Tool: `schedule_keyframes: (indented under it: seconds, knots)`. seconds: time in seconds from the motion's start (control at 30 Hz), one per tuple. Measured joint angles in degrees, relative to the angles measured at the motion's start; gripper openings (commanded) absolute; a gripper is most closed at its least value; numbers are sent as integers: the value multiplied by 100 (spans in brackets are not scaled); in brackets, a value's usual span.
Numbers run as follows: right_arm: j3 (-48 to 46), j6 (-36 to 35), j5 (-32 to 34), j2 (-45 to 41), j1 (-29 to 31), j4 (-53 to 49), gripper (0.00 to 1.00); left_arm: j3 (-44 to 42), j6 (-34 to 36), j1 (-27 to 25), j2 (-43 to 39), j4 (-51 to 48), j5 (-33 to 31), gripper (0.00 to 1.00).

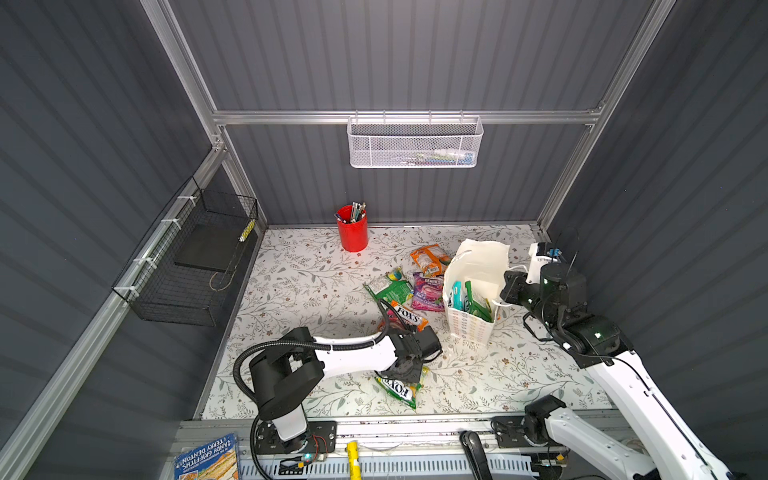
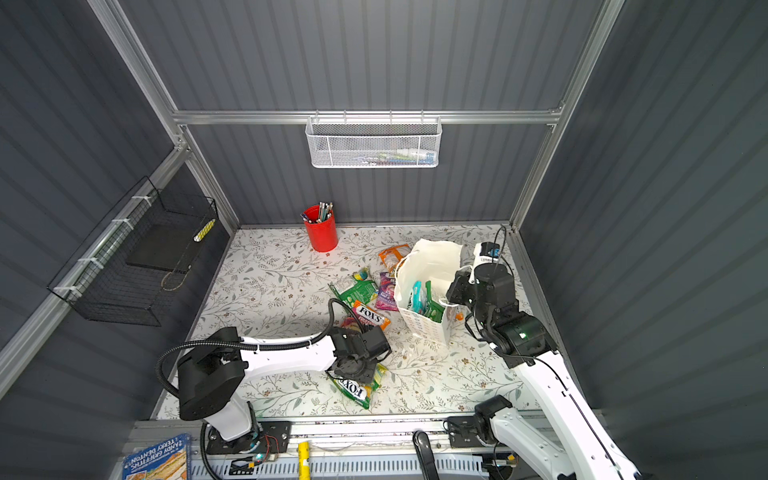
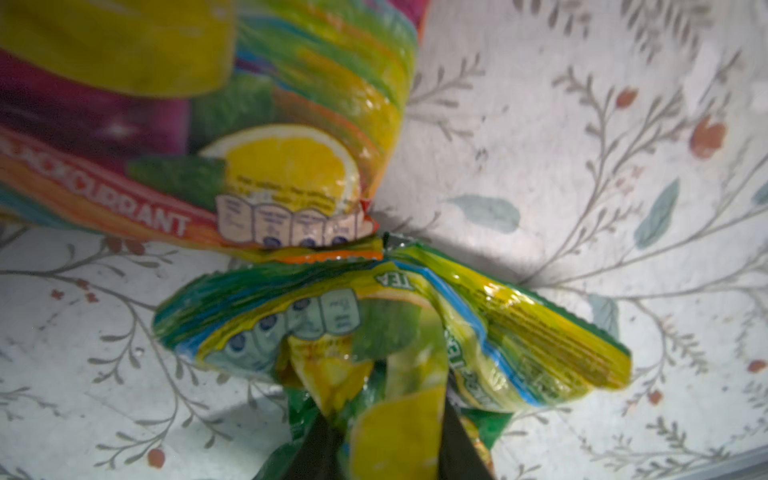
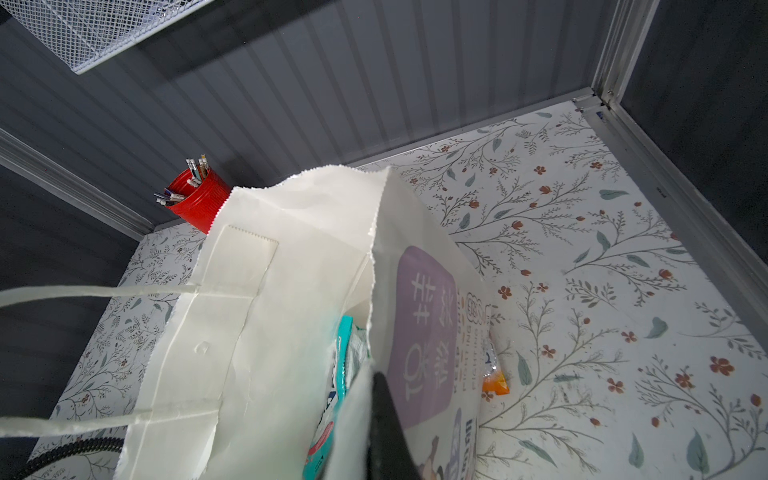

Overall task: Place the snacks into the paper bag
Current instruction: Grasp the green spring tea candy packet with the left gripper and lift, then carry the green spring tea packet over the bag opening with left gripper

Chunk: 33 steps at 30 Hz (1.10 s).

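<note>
Two snacks, a teal packet and a green packet, stand on edge inside the paper bag. The bag stands upright and open toward the right rear of the floral tabletop. The right pincer is clenched on the rim of the bag's right side; in the right wrist view one dark finger lies against the paper wall there.

Just left of the bag, four more packets lie on the tabletop: an orange packet farthest back, a purple berries packet, a green-and-white packet and an orange FOX'S packet.

Nearer the front edge, the left pincer grasps a green-yellow FOX'S packet, with its dark fingers squeezing the crumpled foil between them. Whether that packet is off the tabletop I cannot tell. A red cup of pens stands well behind, by the back wall.
</note>
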Motion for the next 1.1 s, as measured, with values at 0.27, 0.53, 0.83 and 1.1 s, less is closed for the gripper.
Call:
schedule_keyframes:
  seconds: [0.27, 0.53, 0.83, 1.1]
  knots:
    - [-9, 0, 0, -2, 0, 0, 0, -387, -92, 48, -1005, 667, -485, 13]
    - [-11, 0, 0, -63, 0, -7, 0, -245, -68, 48, -3021, 345, -1104, 13]
    - [-11, -7, -42, -68, 0, -20, 0, 1534, 686, 48, -3530, 22, -1541, 13]
    - [-11, -22, -70, -68, 0, -20, 0, 3202, 1462, 48, -2597, 549, -896, 13]
